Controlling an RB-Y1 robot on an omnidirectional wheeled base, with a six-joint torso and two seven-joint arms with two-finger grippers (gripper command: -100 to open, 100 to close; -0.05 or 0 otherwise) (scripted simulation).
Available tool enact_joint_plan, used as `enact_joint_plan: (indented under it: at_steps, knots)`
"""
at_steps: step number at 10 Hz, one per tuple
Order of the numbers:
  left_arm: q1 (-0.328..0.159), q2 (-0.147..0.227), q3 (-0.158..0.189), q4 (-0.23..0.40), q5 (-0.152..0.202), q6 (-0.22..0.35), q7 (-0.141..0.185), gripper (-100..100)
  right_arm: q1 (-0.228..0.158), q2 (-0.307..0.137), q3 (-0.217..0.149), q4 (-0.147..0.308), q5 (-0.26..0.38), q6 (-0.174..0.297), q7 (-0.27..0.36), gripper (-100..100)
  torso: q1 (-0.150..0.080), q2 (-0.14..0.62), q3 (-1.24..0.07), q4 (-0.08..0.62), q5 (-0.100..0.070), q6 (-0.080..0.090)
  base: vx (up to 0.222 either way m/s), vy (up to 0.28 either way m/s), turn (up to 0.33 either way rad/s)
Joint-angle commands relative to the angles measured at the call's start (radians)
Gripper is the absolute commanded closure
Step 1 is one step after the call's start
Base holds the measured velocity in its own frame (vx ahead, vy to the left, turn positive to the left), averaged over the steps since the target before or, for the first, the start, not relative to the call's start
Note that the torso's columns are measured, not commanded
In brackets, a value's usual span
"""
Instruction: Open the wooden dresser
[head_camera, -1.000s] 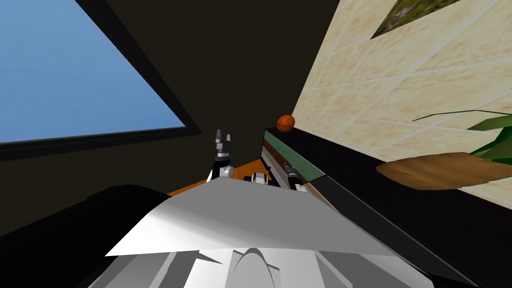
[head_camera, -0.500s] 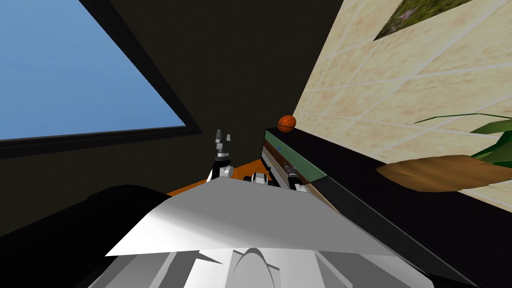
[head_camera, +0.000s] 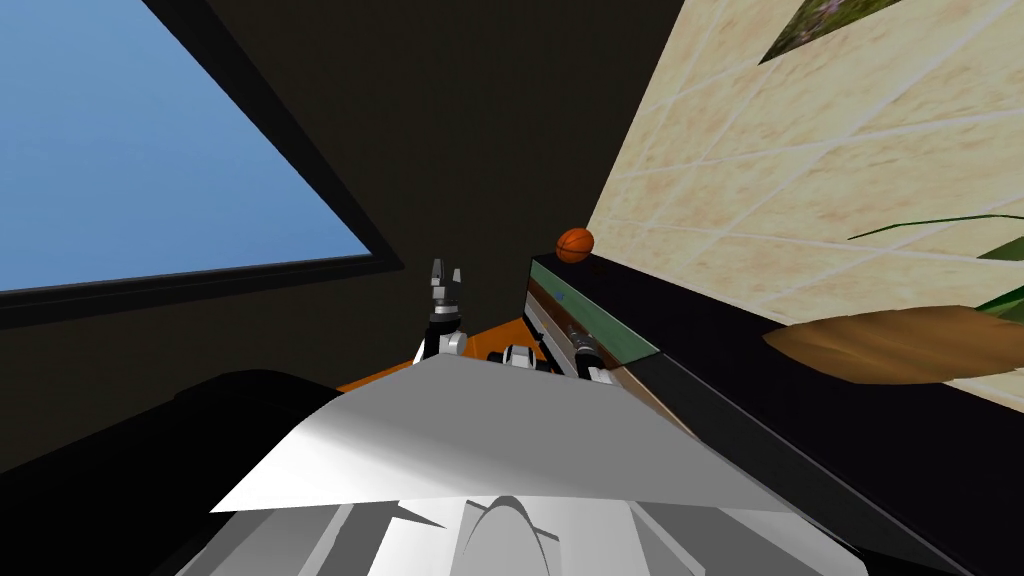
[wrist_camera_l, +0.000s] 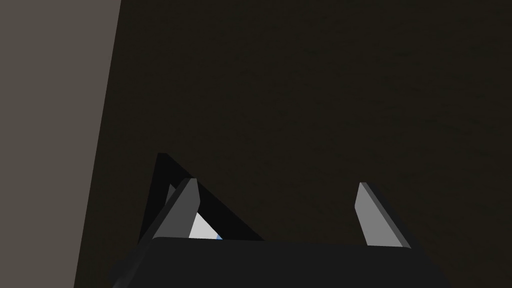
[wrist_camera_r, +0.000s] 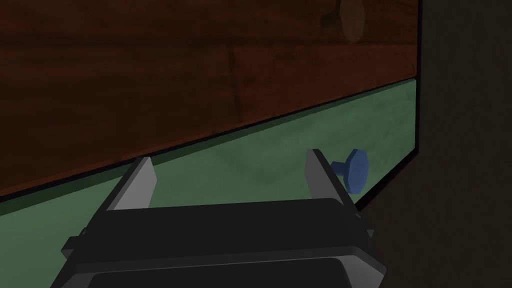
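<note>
The dresser (head_camera: 612, 330) stands against the tiled wall on my right, with a black top and a green drawer front (wrist_camera_r: 280, 145) above a dark brown wooden panel (wrist_camera_r: 175, 75). A blue knob (wrist_camera_r: 352, 170) sticks out of the green front near its corner. My right gripper (wrist_camera_r: 227, 182) is open and close to that front. The knob lies just outside one of its fingers (wrist_camera_r: 320, 175), not between them. In the head view the right gripper (head_camera: 572, 330) sits at the dresser's front edge. My left gripper (head_camera: 446, 274) is raised before a dark wall, open (wrist_camera_l: 277, 210) and holding nothing.
An orange ball (head_camera: 574, 243) rests on the dresser's far end. A brown leaf of a plant (head_camera: 900, 345) hangs over the dresser top at the right. A large blue window (head_camera: 150, 170) is on the left, with a dark bulky shape (head_camera: 150, 440) below it.
The whole head picture has drifted a little, so my head or base has moved slightly. Both arms and the dresser stand as before.
</note>
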Motion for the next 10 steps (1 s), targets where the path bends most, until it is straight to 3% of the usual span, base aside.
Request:
enact_joint_plan:
  at_steps: [1, 4, 10]
  knots:
    - [0.000, 0.000, 0.000, 0.000, 0.000, 0.000, 0.000, 0, -0.003, -0.010, 0.006, 0.039, 0.015, 0.028, 0.010, -100, -0.002, 0.002, 0.002, 0.001, 0.000, -0.001, 0.027, 0.049, 0.045]
    - [0.000, 0.000, 0.000, 0.000, 0.000, 0.000, 0.000, 0, -0.008, -0.021, 0.012, 0.078, 0.071, 0.073, 0.038, -100, 0.011, 0.021, 0.010, 0.013, 0.013, 0.004, 0.063, 0.064, 0.036]
    - [0.000, 0.000, 0.000, 0.000, 0.000, 0.000, 0.000, 0, -0.021, -0.046, 0.025, 0.173, 0.193, 0.174, 0.100, -100, 0.017, 0.032, 0.013, 0.019, 0.017, 0.005, 0.068, 0.078, 0.040]
